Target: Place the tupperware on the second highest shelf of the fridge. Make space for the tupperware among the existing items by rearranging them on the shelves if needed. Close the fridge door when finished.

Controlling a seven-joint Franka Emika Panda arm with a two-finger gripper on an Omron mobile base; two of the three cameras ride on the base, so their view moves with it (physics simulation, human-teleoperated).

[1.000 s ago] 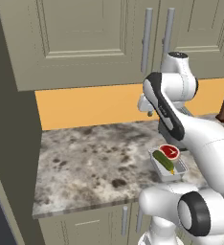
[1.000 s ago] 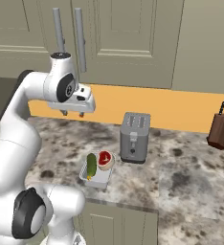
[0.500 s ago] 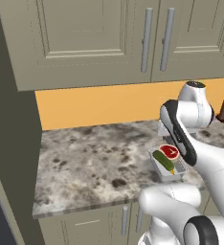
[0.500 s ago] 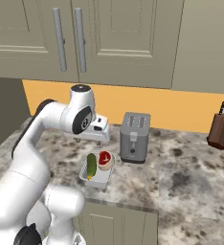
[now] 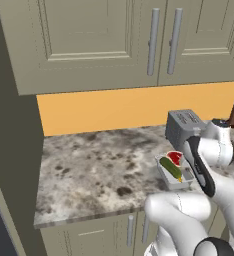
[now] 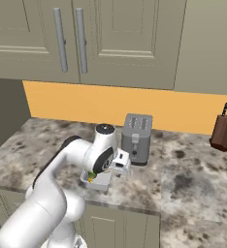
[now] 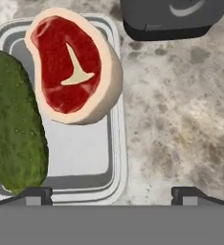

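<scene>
**Lining up on the tub's rim before the grasp**

The tupperware [image 7: 92, 162] fills the left and centre of the hand view, sitting flat on the speckled stone counter [image 7: 181, 119]. Inside it, the red meat slice [image 7: 73, 64] lies toward the upper centre of that frame and the green cucumber [image 7: 13, 129] runs down the left side. The dark base of the toaster [image 7: 171, 19] crosses the upper right, just beside the tub's far corner but apart from it.

The gripper [image 7: 111, 195] has its jaws spread wide and holds nothing. One fingertip shows at the lower left, over the tub's near edge close to the cucumber; the other shows at the lower right, over bare counter. Between them runs the tub's right-hand wall. In the left base view the tupperware [image 5: 175, 170] sits right of centre, in front of the toaster [image 5: 185, 127]; in the right base view the gripper [image 6: 119, 164] hangs low over the tub, just left of the toaster [image 6: 137, 138].

The step in hand looks to be the descent for a pinch on that wall. To do it well, one finger should go inside the tub in the clear strip below the meat, the other outside on the counter side. The descent should be straight and should stop short of the counter. The cucumber sits near the left finger, so a small shift toward the lower right of the hand view would likely keep it from being pressed. The tub's wall looks thin and translucent; a firm, square closure seems wise so the tub does not tip when lifted.
</scene>
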